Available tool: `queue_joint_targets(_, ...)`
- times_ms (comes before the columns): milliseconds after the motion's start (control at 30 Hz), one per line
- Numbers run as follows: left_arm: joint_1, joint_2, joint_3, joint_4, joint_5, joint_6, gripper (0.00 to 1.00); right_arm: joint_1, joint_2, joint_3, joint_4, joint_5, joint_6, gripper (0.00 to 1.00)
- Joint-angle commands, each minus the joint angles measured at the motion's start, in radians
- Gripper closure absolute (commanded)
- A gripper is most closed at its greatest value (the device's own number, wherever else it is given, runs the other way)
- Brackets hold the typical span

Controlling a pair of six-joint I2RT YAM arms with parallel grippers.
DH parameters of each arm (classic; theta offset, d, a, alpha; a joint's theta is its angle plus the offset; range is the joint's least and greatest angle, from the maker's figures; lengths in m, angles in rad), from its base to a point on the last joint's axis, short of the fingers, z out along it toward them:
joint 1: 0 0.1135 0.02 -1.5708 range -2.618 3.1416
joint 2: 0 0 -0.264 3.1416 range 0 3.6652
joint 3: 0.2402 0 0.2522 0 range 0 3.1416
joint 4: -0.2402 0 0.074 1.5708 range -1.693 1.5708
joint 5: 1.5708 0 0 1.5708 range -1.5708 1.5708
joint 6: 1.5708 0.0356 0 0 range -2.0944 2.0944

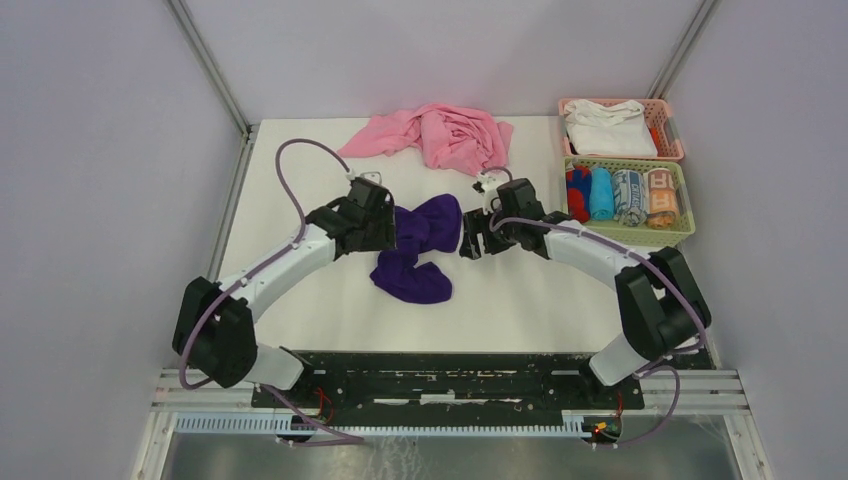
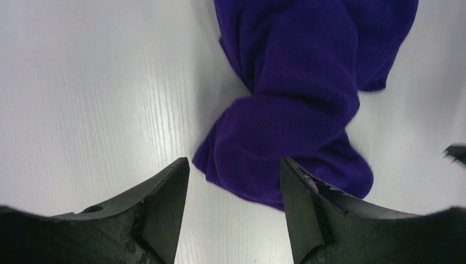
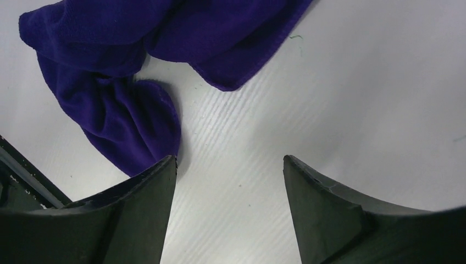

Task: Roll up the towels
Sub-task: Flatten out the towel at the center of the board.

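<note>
Although the job is to roll the towels, the purple towel [image 1: 418,255] lies unrolled in a loose, twisted heap at the middle of the bench [image 1: 300,300], one lobe bunched toward the arms' bases and a second lobe spread farther back. No edge is laid flat and no roll is begun, so by my reckoning this piece has everything left to do: spreading it out, then rolling it.

At the heap's left side the left fingers [image 2: 165,209] stand spread apart, pinching nothing; a corner of the cloth lies just ahead of the gap between them. At its right side the right fingers [image 3: 148,203] are likewise spread and hold nothing, with bare bench under them and the cloth off to one side.

Farther back a pink cloth [image 1: 440,135] lies crumpled and untouched. At the far right a green basket [image 1: 630,236] holds several rolled cloths side by side, a red roll [image 1: 577,192] among them. Whether that is the red towel I cannot tell, though it looks finished. Behind it a pink basket [image 1: 620,103] holds a white cloth [image 1: 608,128].
</note>
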Motion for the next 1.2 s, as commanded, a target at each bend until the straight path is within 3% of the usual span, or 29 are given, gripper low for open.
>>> queue_joint_targets(0, 0.125, 0.072, 0.128, 0.141, 0.093, 0.004, 0.31, 0.043, 0.079, 0.101, 0.008, -0.033, 0.002, 0.24)
queue_joint_targets(167, 0.190, 0.255, 0.274, 0.139, 0.175, 0.031, 0.31, 0.082, 0.167, 0.174, -0.007, 0.023, -0.006, 0.37)
queue_joint_targets(300, 0.207, 0.413, 0.393, 0.113, 0.147, 0.058, 0.31, 0.115, 0.227, 0.214, -0.023, 0.114, -0.023, 0.47)
queue_joint_targets(767, 0.234, 0.659, 0.481, 0.086, 0.155, 0.076, 0.35, 0.232, 0.403, 0.353, -0.104, 0.363, -0.155, 0.49)
queue_joint_targets(900, 0.234, 0.690, 0.462, 0.094, 0.158, 0.074, 0.45, 0.234, 0.411, 0.352, -0.120, 0.422, -0.172, 0.61)
queue_joint_targets(1033, 0.236, 0.709, 0.459, 0.098, 0.126, 0.075, 0.67, 0.233, 0.368, 0.334, -0.160, 0.478, -0.179, 0.96)
queue_joint_targets(1167, 0.242, 0.717, 0.486, 0.086, 0.108, 0.085, 0.77, 0.225, 0.278, 0.294, -0.207, 0.537, -0.166, 1.00)
